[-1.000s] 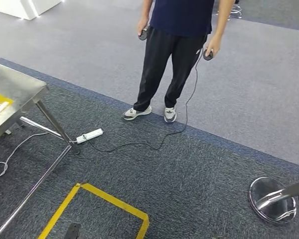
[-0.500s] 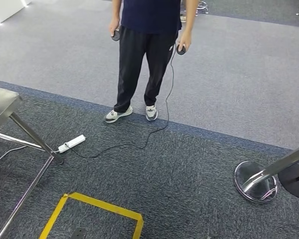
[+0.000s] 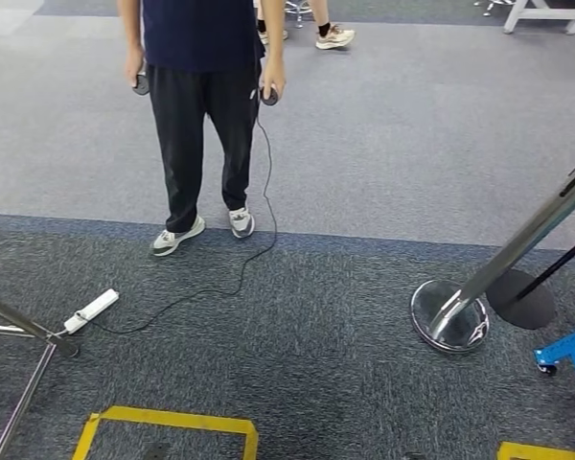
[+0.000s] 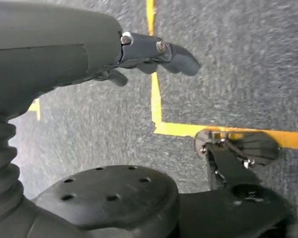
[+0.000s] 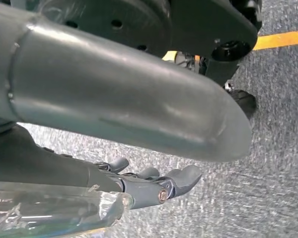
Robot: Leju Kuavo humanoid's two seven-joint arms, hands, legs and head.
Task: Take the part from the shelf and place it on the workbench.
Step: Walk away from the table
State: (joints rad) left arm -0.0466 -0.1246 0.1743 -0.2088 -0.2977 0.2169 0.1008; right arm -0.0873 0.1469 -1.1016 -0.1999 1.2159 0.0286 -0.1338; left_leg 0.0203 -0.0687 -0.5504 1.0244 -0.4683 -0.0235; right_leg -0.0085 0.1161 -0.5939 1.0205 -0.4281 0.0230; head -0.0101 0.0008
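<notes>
Both arms are hanging at the robot's sides, so the wrist cameras are looking down at grey carpet.

The left robot hand point(image 4: 113, 49) is hanging slack over the floor. Its fingers point(image 4: 177, 53) are reaching out nearly straight and holding nothing. Yellow floor tape point(image 4: 155, 94) is running on the carpet just beyond those fingertips.

The right robot hand point(image 5: 132, 124) is also pointing down, thumb and fingers stretched out rather than curled. A clear glossy piece point(image 5: 53, 210) is lying along the finger side of it. I cannot tell if that is the part, some wrapping, or whether the hand is gripping it at all, so I cannot say where the part is.

Well ahead of both hands, a person point(image 3: 197, 96) is standing on the carpet with a small controller point(image 3: 269, 95) in each hand, probably steering the robot. A black cable point(image 3: 259, 240) is trailing from one controller to a white power strip point(image 3: 91, 309) on the floor. That strip is lying out beyond the left hand, near slanted metal legs point(image 3: 24, 383), likely the surface's frame. Out beyond the right hand, a chrome stanchion base point(image 3: 449, 316) and a blue frame point(image 3: 570, 350) are standing near each other.

My read: the robot is walking between stations, with the arms down for balance.
</notes>
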